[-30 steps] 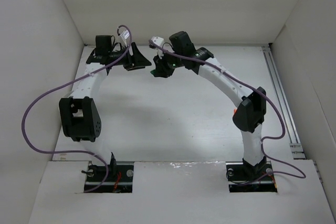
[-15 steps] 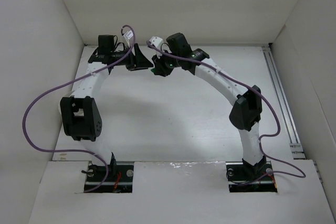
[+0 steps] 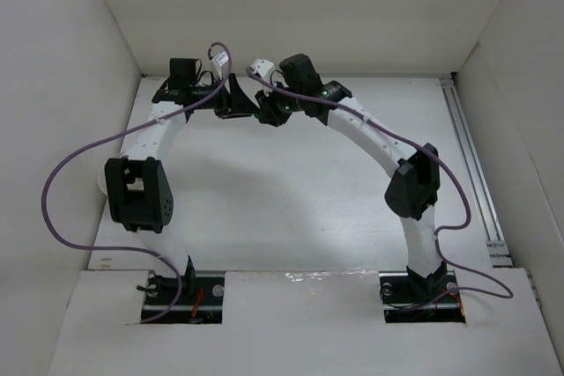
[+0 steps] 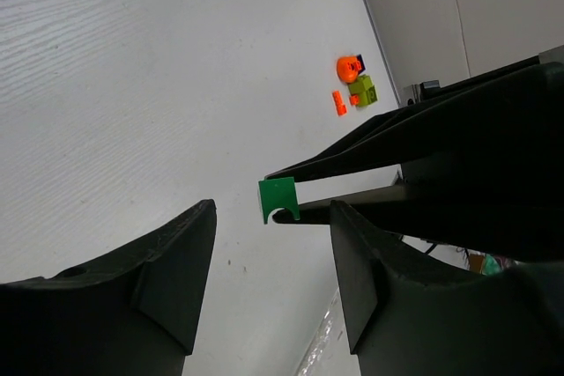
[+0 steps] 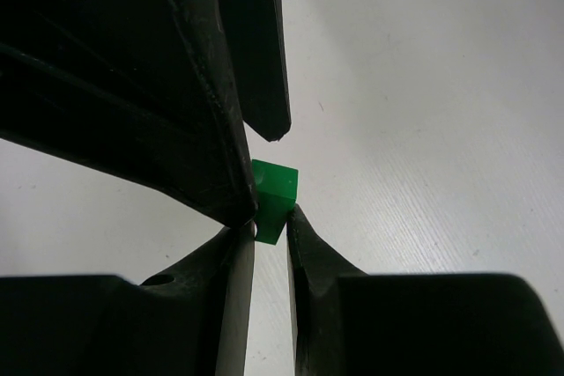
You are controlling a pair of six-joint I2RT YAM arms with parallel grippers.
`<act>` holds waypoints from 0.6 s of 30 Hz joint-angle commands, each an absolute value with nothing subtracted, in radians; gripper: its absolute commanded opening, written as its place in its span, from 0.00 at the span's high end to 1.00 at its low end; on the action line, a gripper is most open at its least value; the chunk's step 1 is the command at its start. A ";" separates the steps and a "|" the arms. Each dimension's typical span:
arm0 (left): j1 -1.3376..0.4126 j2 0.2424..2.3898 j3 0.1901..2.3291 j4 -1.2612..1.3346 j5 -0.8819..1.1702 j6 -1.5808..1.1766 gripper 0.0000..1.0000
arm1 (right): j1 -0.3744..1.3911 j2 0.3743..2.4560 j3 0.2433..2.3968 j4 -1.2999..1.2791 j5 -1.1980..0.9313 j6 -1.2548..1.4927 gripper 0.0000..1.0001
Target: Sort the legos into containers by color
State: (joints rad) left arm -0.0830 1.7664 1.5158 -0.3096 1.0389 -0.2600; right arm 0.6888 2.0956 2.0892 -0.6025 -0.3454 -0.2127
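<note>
My right gripper (image 5: 270, 222) is shut on a small green lego (image 5: 275, 189) and holds it above the white floor at the back of the table. My left gripper (image 4: 273, 216) is open, and its two black fingers (image 4: 150, 279) stand either side of that green lego (image 4: 279, 199) without touching it. In the top view the left gripper (image 3: 236, 99) and right gripper (image 3: 263, 112) meet tip to tip. Farther off lie an orange lego (image 4: 349, 68), a lime-green lego (image 4: 363, 91) and a tiny orange lego (image 4: 339, 103). The containers are out of view.
White walls close in the table on the left, back and right. A metal rail (image 3: 471, 165) runs along the right side. Purple cables (image 3: 53, 209) loop off both arms.
My left gripper has swung right toward the right gripper, and the right gripper has edged left. The gap between them has closed, so the left fingers now flank the held green lego.
</note>
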 commanded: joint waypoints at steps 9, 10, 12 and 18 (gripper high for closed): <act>-0.086 1.769 1.557 -0.313 1.068 -0.242 0.60 | 0.699 2.097 2.151 -0.525 -0.341 -0.195 1.00; -0.086 1.778 1.557 -0.313 1.068 -0.242 0.65 | 0.699 2.097 2.160 -0.525 -0.341 -0.195 1.00; -0.086 1.778 1.557 -0.313 1.068 -0.242 0.70 | 0.699 2.097 2.160 -0.515 -0.350 -0.195 1.00; -0.086 1.778 1.566 -0.313 1.086 -0.242 0.88 | 0.699 2.097 2.160 -0.505 -0.350 -0.195 0.99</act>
State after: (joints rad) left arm -0.0834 1.7805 1.5265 -0.3115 1.0622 -0.2584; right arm 0.6888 2.0979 2.1036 -0.5961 -0.3420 -0.2054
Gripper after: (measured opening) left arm 0.158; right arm 0.234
